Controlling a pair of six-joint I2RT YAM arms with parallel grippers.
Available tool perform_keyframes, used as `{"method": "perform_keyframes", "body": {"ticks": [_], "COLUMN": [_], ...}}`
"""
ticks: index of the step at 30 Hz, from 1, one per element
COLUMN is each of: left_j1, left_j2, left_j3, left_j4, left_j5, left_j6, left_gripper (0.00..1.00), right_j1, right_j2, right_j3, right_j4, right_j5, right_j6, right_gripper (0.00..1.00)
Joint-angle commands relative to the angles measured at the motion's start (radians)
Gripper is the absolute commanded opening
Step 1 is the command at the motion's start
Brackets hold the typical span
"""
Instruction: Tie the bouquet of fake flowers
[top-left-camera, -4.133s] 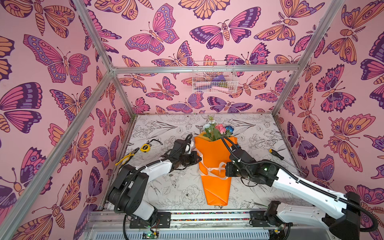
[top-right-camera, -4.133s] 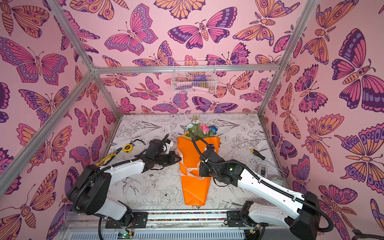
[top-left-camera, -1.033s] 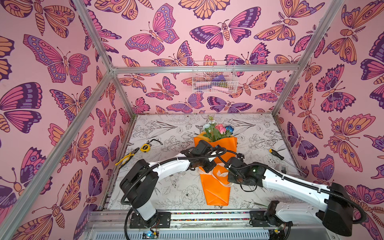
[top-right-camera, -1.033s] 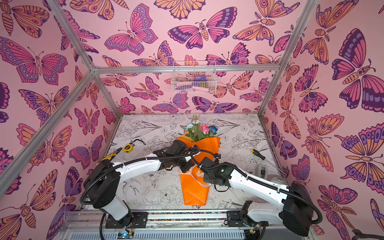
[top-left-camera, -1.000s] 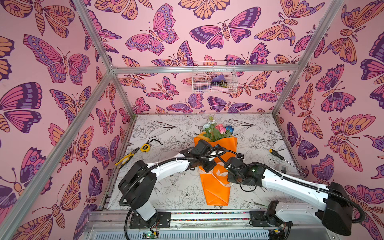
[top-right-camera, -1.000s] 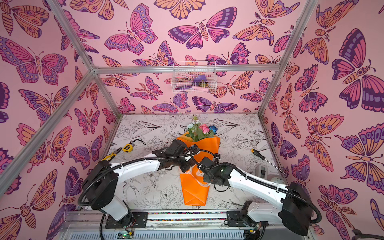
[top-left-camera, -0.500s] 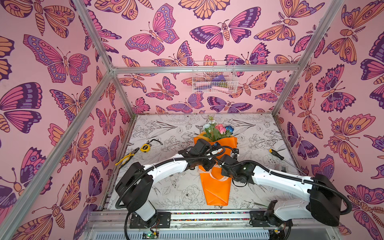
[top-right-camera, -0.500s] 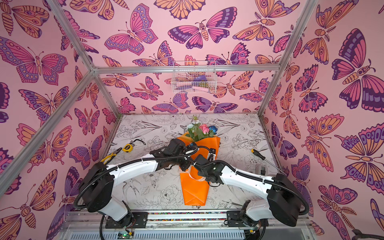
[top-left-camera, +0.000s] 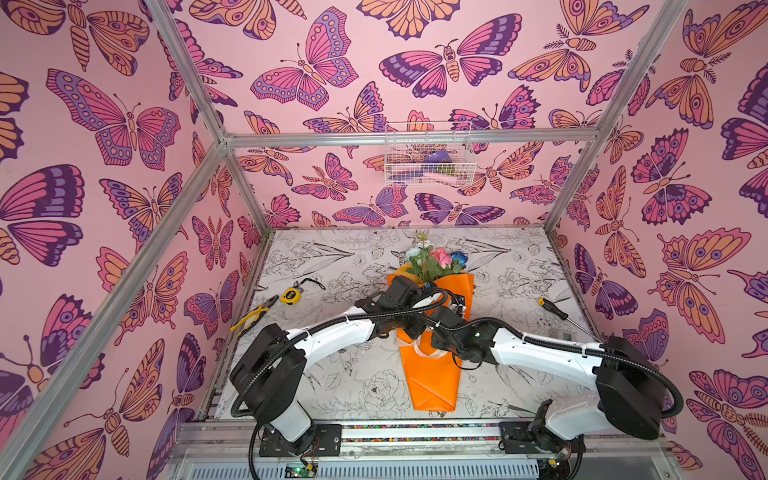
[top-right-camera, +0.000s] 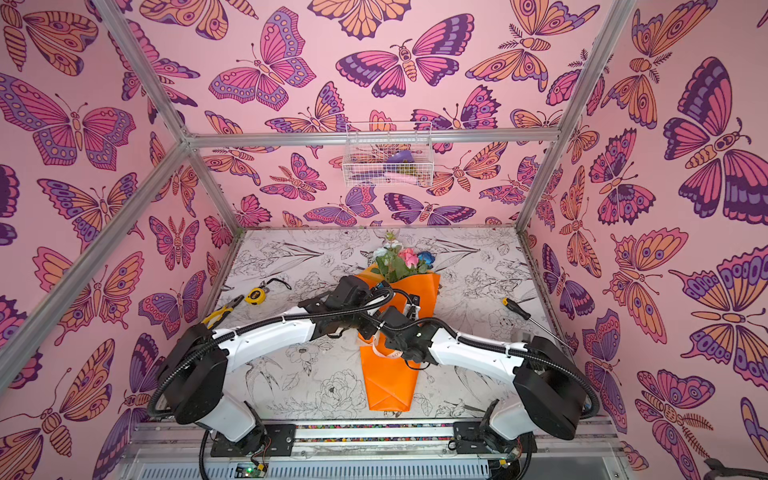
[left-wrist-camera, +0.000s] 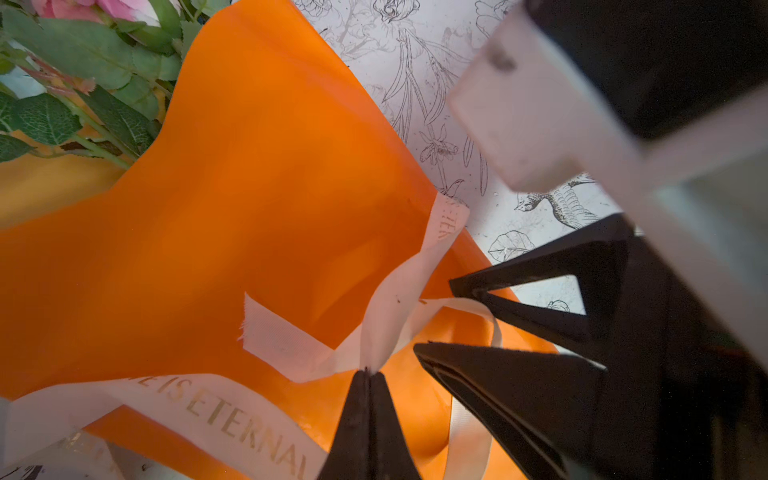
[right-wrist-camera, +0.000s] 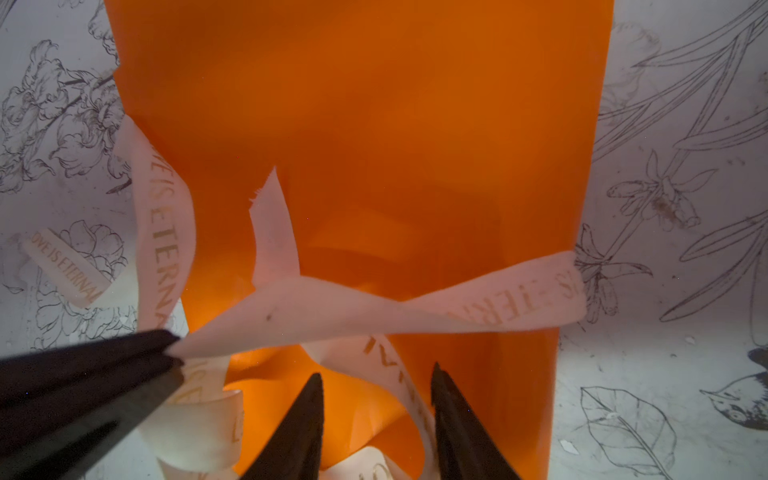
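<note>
Both arms close in over the middle of the bouquet of fake flowers (top-left-camera: 432, 374). The left arm (top-left-camera: 332, 334) sweeps in from the bouquet's left side, forearm low, with its wrist crossing above the wrap. The left gripper (left-wrist-camera: 368, 376) is pinched tight, tips together on the ribbon (right-wrist-camera: 332, 307). The right arm (top-left-camera: 540, 353) stretches in from the bouquet's right side. The right gripper (right-wrist-camera: 374, 372) sits just beside the left one, jaws parted, and a ribbon strand runs between them unclamped.
</note>
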Motion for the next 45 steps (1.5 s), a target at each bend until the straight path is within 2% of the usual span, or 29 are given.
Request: {"method": "perform_keyframes", "body": {"ticks": [1, 6, 9, 17, 20, 24, 26, 29, 31, 35, 41, 45], "left_j1": [-0.027, -0.027, -0.027, -0.027, -0.027, -0.026, -0.026, -0.026, -0.025, -0.023, -0.001, 0.037], "left_j2": [-0.023, -0.027, -0.024, -0.032, -0.035, -0.027, -0.023, -0.030, -0.048, -0.115, -0.296, -0.431], "left_j3": [-0.018, -0.027, -0.036, -0.076, -0.100, -0.133, -0.148, -0.172, -0.195, -0.273, -0.442, -0.533], "left_j4": [0.015, 0.017, 0.021, 0.029, 0.045, 0.065, 0.076, 0.100, 0.129, 0.222, 0.388, 0.419], "left_j5": [0.024, 0.031, 0.036, 0.076, 0.099, 0.152, 0.171, 0.177, 0.162, 0.085, -0.052, -0.179], "left_j6": [0.025, 0.022, 0.017, 0.004, -0.002, -0.006, -0.007, -0.014, -0.026, -0.083, -0.235, -0.381], "left_gripper": [0.00, 0.00, 0.00, 0.00, 0.00, 0.00, 0.04, 0.17, 0.32, 0.54, 0.60, 0.62], "right_j1": [0.001, 0.003, 0.004, -0.017, -0.070, -0.176, -0.207, -0.226, -0.226, -0.225, -0.222, -0.193], "right_j2": [-0.056, -0.133, -0.183, -0.317, -0.329, -0.291, -0.244, -0.137, -0.055, 0.084, 0.252, 0.342], "right_j3": [-0.019, -0.015, -0.017, -0.011, 0.021, 0.086, 0.136, 0.242, 0.318, 0.439, 0.534, 0.592], "right_j4": [-0.010, -0.069, -0.109, -0.152, -0.163, -0.167, -0.182, -0.246, -0.304, -0.389, -0.416, -0.464], "right_j5": [-0.029, -0.038, -0.032, 0.059, 0.038, -0.079, -0.123, -0.173, -0.188, -0.225, -0.263, -0.235], "right_j6": [-0.026, -0.047, -0.054, -0.136, -0.200, -0.314, -0.374, -0.470, -0.513, -0.581, -0.661, -0.710], "right_gripper": [0.46, 0.47, 0.51, 0.53, 0.55, 0.54, 0.53, 0.54, 0.56, 0.57, 0.56, 0.57]}}
